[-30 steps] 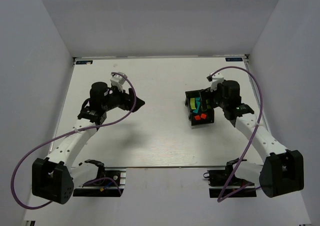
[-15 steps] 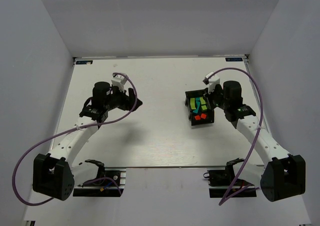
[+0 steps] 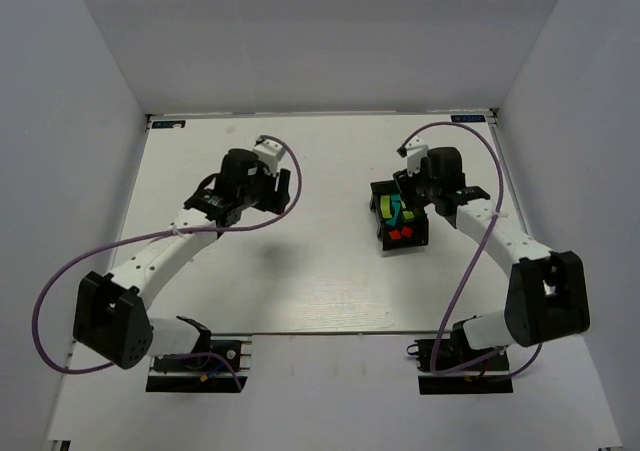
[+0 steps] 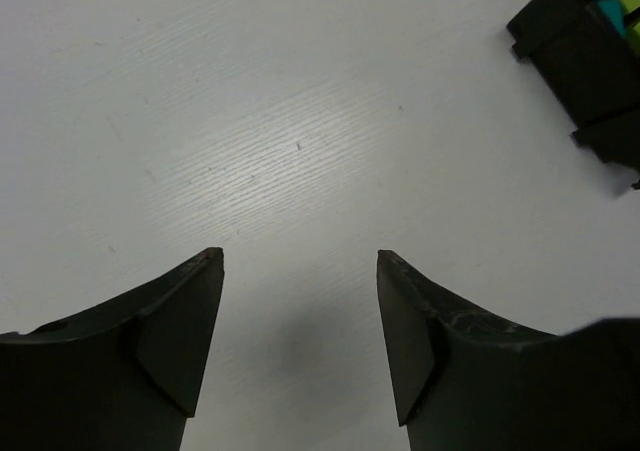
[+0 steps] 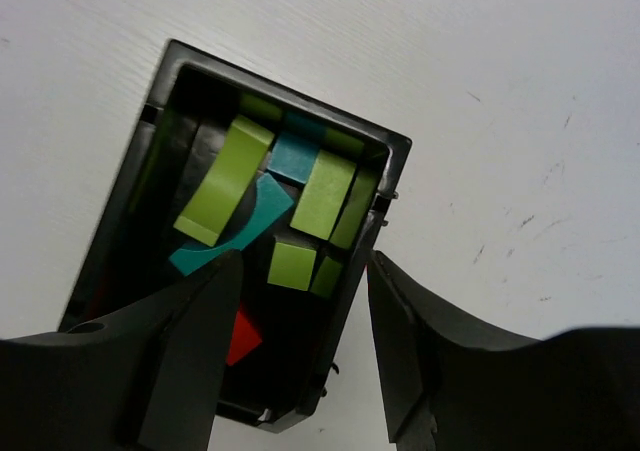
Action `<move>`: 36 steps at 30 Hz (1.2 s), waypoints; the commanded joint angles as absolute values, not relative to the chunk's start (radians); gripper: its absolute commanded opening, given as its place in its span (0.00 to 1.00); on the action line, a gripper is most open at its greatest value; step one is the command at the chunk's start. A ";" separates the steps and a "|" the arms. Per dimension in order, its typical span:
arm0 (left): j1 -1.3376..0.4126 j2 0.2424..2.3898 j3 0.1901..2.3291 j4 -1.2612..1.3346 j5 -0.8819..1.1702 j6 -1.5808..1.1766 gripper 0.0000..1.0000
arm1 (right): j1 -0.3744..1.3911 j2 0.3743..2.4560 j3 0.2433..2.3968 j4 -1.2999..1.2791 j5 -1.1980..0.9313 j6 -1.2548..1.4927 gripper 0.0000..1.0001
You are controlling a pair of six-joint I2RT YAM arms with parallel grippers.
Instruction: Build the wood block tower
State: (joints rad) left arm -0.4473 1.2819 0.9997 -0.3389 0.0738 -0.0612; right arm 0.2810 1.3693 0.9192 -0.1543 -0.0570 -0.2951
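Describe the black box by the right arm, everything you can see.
The black box is a rectangular, open-topped container, plastic-looking, with thin walls. It sits flat on the white table, askew to its edges. Inside lie lime-green blocks, teal pieces and red blocks. The right gripper hangs above it, jaws apart; contact is unclear.
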 commanded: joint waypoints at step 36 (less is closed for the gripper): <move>-0.603 1.318 0.942 -0.322 0.058 0.051 0.78 | 0.250 1.546 0.962 -0.204 0.069 -0.262 0.55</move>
State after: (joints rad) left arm -0.5980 1.3266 0.9302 -0.3122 0.0025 0.0410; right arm 0.2626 1.5284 0.9310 -0.1772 0.1017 -0.2829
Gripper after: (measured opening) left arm 0.775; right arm 0.568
